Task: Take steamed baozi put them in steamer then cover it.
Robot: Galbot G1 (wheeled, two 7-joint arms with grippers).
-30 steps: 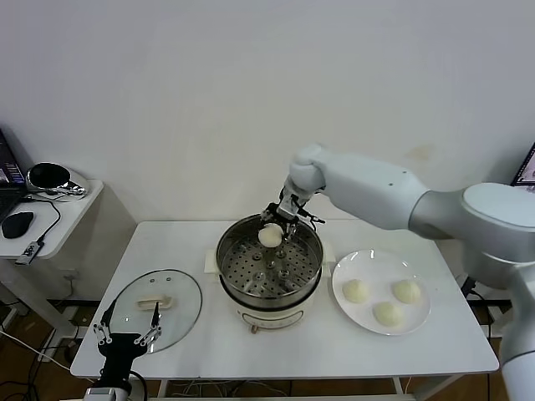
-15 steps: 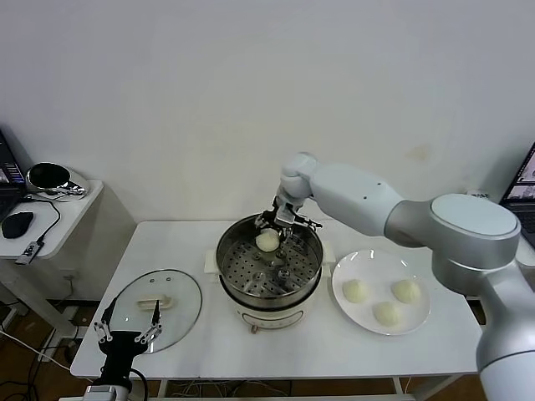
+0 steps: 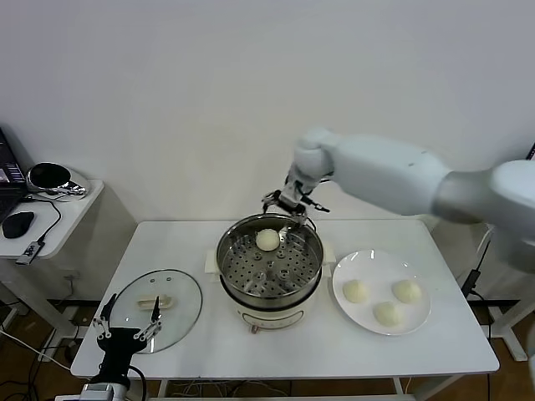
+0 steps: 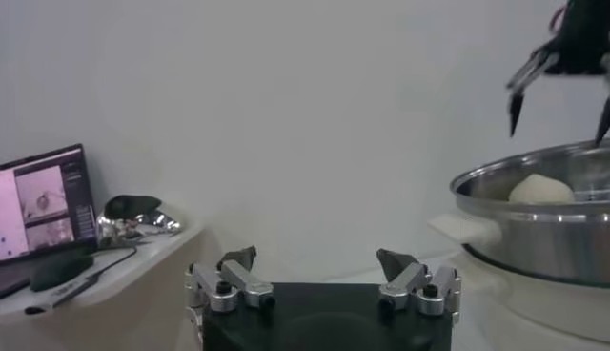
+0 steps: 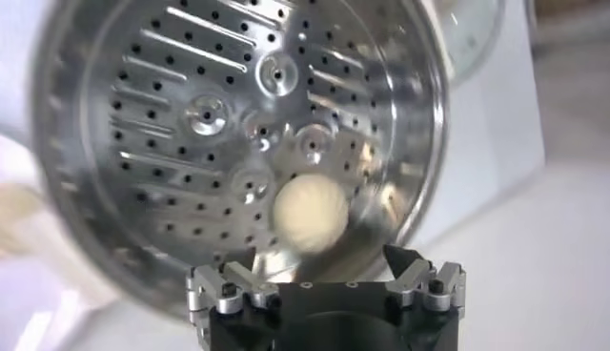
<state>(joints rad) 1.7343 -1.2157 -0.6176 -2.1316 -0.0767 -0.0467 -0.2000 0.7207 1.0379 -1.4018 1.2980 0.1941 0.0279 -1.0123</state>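
The steamer (image 3: 238, 288) stands mid-table, a shiny steel pot on a cream base. One baozi (image 3: 267, 240) lies loose at the back of its perforated tray (image 5: 200, 114). My right gripper (image 3: 292, 203) hangs open just above the pot's back rim, apart from that baozi (image 5: 309, 212), with nothing between its fingers. Three more baozi (image 3: 355, 291) sit on a white plate (image 3: 376, 266) right of the pot. The glass cover (image 3: 180, 313) lies flat at the table's front left. My left gripper (image 3: 127, 332) waits open at the table's front edge, beside the cover.
A small side table (image 3: 63, 213) at the far left carries a mouse, cables and a laptop (image 4: 38, 205). A white wall runs close behind the table. The steamer's rim (image 4: 534, 205) rises to one side of the left gripper (image 4: 324, 262).
My right gripper opened and let the baozi go onto the steamer tray, then rose up and back above the rim. The left arm has not moved.
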